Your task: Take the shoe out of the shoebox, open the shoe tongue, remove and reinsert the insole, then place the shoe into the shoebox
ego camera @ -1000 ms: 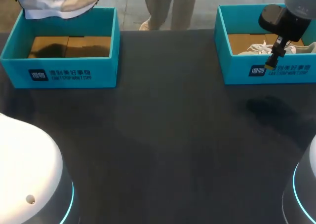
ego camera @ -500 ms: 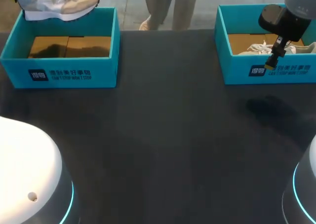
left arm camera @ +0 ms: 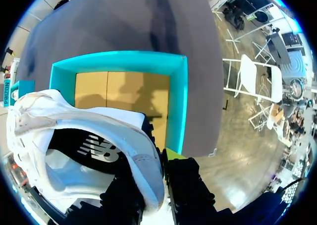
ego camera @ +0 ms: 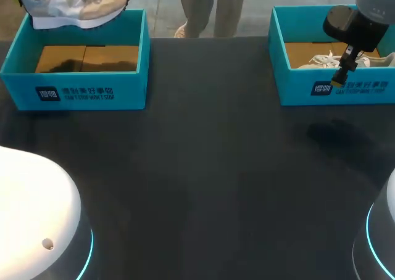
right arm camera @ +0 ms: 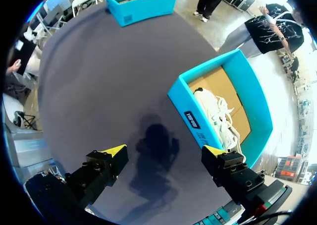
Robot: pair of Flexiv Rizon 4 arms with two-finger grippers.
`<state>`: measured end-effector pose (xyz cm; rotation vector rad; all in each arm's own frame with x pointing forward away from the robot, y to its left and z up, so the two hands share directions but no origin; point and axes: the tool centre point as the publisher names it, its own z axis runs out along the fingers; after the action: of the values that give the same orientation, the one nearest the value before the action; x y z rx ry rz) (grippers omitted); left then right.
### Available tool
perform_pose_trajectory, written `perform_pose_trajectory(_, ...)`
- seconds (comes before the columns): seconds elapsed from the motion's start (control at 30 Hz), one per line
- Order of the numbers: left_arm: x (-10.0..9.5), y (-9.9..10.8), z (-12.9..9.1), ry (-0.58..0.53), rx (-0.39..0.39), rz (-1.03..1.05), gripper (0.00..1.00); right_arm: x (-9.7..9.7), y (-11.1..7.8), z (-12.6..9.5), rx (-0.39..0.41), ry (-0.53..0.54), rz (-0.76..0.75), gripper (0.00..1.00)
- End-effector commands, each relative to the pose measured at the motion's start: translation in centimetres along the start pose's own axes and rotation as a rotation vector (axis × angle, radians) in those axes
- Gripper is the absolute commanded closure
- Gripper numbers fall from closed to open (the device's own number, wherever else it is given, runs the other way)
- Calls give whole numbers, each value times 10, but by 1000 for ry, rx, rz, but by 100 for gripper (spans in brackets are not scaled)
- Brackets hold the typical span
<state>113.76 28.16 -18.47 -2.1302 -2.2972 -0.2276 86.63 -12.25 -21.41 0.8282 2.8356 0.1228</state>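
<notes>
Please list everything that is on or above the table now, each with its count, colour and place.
shoeboxes: two, teal with brown cardboard floors; left box at the table's far left, nothing lying in it; right box at the far right.
shoes: two; beige and white shoe held in the air over the left box's far wall; white shoe lying inside the right box.
table: one, dark grey, under both boxes.
left tool: one, black, shut on the beige and white shoe.
right tool: one, black with yellow tips, open, holding nothing, in the air near the right box's front wall.
</notes>
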Motion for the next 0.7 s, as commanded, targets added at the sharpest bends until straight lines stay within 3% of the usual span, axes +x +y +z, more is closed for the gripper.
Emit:
perform_pose_trajectory(0.03, 3, -17, -9, -9, -1, -22, 100, 0, 0, 0, 0, 1, 0, 0)
perform_pose_trajectory(0.7, -26, -95, -46, 32, 29, -51, 100, 0, 0, 0, 0, 1, 0, 0)
